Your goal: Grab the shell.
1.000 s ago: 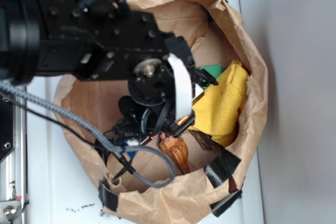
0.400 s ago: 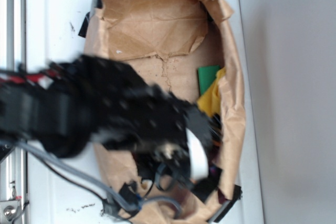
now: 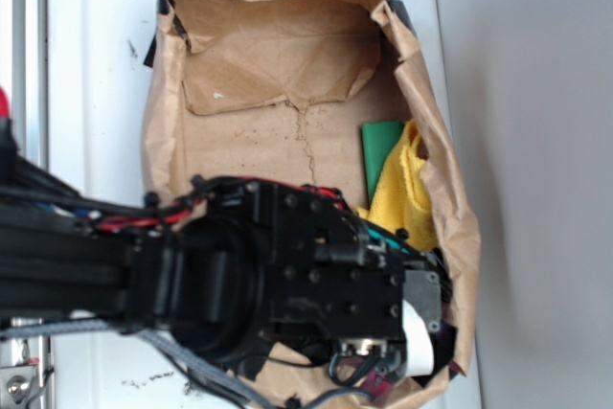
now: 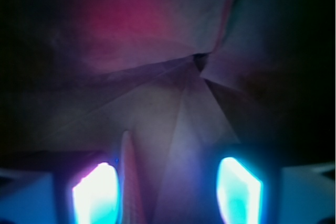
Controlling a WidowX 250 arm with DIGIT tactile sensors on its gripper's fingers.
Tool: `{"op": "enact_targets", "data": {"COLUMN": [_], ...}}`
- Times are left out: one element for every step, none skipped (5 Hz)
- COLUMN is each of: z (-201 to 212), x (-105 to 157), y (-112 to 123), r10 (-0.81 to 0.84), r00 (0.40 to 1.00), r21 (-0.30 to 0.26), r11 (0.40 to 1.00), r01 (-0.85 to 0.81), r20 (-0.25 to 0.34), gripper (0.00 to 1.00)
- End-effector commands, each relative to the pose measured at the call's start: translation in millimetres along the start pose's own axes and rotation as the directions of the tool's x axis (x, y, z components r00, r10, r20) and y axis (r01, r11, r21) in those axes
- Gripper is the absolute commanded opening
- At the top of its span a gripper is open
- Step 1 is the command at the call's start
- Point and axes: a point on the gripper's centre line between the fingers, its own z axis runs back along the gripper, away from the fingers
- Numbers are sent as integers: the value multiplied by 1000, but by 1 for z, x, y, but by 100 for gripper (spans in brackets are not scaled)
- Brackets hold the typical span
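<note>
In the wrist view my gripper [image 4: 167, 192] is open, and its two glowing fingertips [image 4: 94, 195] stand wide apart low inside the brown paper bag [image 4: 157, 93]. A thin reddish, ridged, tapered piece [image 4: 131, 182] that looks like the shell's tail lies just inside the left fingertip. I cannot tell if they touch. In the exterior view the black arm [image 3: 287, 284] covers the near end of the bag [image 3: 278, 45], hiding both the shell and the fingers.
A flat green block [image 3: 381, 146] and a yellow cloth [image 3: 402, 193] lie against the bag's right wall. The crumpled bag walls stand close around the gripper. The bag rests on a white surface [image 3: 96, 45], with a grey wall on the right.
The arm has swung down toward the bag's near right corner and now covers the shell, which showed a second ago. The bag has been reshaped, narrower, with the cloth bunched up.
</note>
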Motion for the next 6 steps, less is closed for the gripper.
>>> {"op": "enact_targets", "data": {"z": [22, 36, 47, 49, 40, 21], "x": [-22, -33, -43, -47, -45, -38], "y": [8, 8, 9, 5, -2, -14], "r10": [40, 57, 86, 81, 61, 42], "r00": [996, 994, 988, 988, 992, 996], "r21": [-17, -39, -57, -44, -63, -87], "r11": [999, 998, 995, 996, 997, 996], "r01": [-39, -54, -80, -76, -54, -35], "r20": [75, 96, 129, 132, 114, 75], "gripper": [0, 67, 100, 100, 100, 100]}}
